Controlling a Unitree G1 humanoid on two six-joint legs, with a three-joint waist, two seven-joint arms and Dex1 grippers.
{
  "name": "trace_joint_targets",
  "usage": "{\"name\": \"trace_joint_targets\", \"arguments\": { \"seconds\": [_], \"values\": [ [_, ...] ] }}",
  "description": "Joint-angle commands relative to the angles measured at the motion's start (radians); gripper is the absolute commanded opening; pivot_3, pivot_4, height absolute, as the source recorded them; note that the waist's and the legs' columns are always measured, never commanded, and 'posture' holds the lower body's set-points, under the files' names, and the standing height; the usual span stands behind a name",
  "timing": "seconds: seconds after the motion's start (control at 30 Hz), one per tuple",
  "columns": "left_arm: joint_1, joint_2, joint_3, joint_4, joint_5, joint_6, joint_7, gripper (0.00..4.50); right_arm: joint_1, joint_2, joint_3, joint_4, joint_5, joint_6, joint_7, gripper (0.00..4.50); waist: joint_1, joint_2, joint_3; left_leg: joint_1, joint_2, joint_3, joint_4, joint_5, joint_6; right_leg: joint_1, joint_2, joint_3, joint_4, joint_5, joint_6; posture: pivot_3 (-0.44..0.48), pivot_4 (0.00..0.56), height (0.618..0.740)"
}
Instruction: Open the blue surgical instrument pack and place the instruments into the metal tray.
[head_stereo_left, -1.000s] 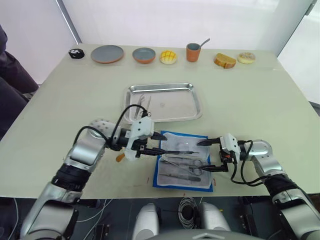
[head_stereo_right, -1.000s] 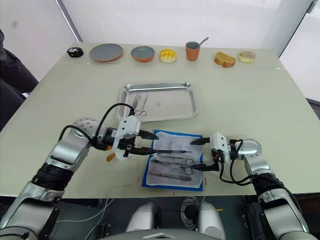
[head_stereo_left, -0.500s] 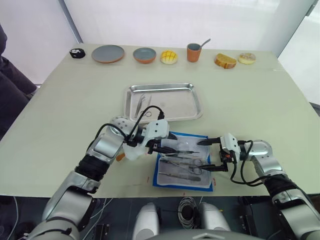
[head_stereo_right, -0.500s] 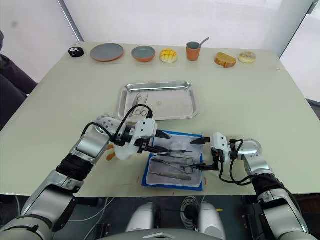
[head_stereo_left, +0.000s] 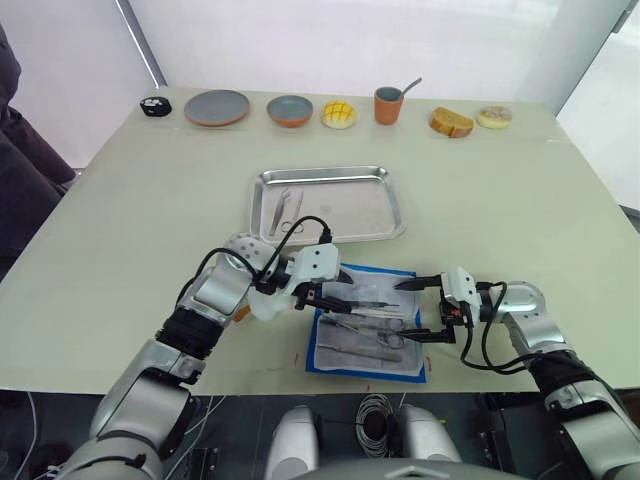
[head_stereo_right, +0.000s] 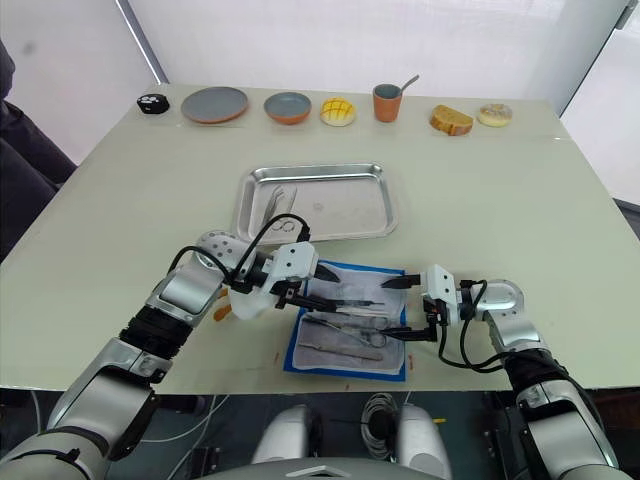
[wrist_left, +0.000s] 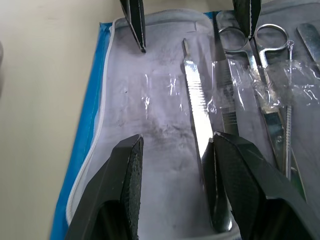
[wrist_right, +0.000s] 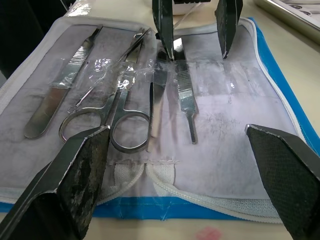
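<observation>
The blue surgical instrument pack (head_stereo_left: 340, 360) lies opened near the table's front edge, whitish inner face up. Several silver instruments rest on it, among them a flat handle (wrist_left: 196, 107) and ring-handled scissors (wrist_right: 125, 117). My left gripper (head_stereo_left: 340, 294) is open at the pack's far left corner, its fingers (wrist_left: 127, 185) straddling the flat handle. At the pack's right edge my right gripper (head_stereo_left: 402, 313) is wide open, low over the pack with nothing between its fingers (wrist_right: 75, 180). The metal tray (head_stereo_left: 355, 205) sits just beyond the pack with slim instruments (head_stereo_left: 287, 204) in its left part.
A white fluffy toy (head_stereo_left: 262, 300) lies under my left forearm. Along the far edge stand a grey plate (head_stereo_left: 215, 107), a bowl (head_stereo_left: 289, 110), a yellow bun (head_stereo_left: 337, 115), a cup with a spoon (head_stereo_left: 387, 104) and two pastries (head_stereo_left: 450, 121). A person in dark clothing (head_stereo_left: 20, 150) is at the left.
My left arm has shifted slightly, bringing its gripper lower at the pack's far left corner, over the flat handle. The right gripper has stayed put.
</observation>
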Motion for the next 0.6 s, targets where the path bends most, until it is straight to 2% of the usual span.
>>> {"name": "trace_joint_targets", "arguments": {
  "seconds": [0.03, 0.33, 0.43, 0.57, 0.6],
  "values": [
    [-0.011, -0.004, -0.007, -0.040, 0.008, 0.007, 0.000, 2.40, 0.054, -0.011, 0.031, 0.073, -0.077, 0.044, -0.047, 4.50, 0.000, 0.000, 0.000, 0.000, 0.000, 0.000, 0.000, 0.000, 0.000, 0.000, 0.000, 0.000, 0.000, 0.000, 0.000, 0.000, 0.150, 0.740],
    [0.003, 0.010, -0.031, -0.068, 0.065, 0.025, 0.016, 2.40, 0.057, -0.011, 0.034, 0.068, -0.080, 0.051, -0.053, 4.50, 0.000, 0.000, 0.000, 0.000, 0.000, 0.000, 0.000, 0.000, 0.000, 0.000, 0.000, 0.000, 0.000, 0.000, 0.000, 0.000, 0.150, 0.740],
    [0.013, 0.016, -0.035, -0.083, 0.070, 0.035, 0.010, 1.64, 0.058, -0.010, 0.036, 0.066, -0.082, 0.053, -0.055, 4.50, 0.000, 0.000, 0.000, 0.000, 0.000, 0.000, 0.000, 0.000, 0.000, 0.000, 0.000, 0.000, 0.000, 0.000, 0.000, 0.000, 0.150, 0.740],
    [0.017, 0.019, -0.033, -0.102, 0.071, 0.055, 0.007, 0.16, 0.057, -0.007, 0.043, 0.065, -0.087, 0.056, -0.057, 4.50, 0.000, 0.000, 0.000, 0.000, 0.000, 0.000, 0.000, 0.000, 0.000, 0.001, 0.000, 0.000, 0.001, 0.000, 0.000, 0.000, 0.150, 0.740],
    [0.015, 0.019, -0.033, -0.105, 0.071, 0.060, 0.006, 0.01, 0.056, -0.006, 0.044, 0.064, -0.088, 0.057, -0.058, 4.50, 0.000, 0.000, 0.000, 0.000, 0.000, 0.000, 0.000, 0.000, 0.000, 0.001, 0.000, 0.000, 0.001, 0.000, 0.000, 0.000, 0.150, 0.740]
  ]
}}
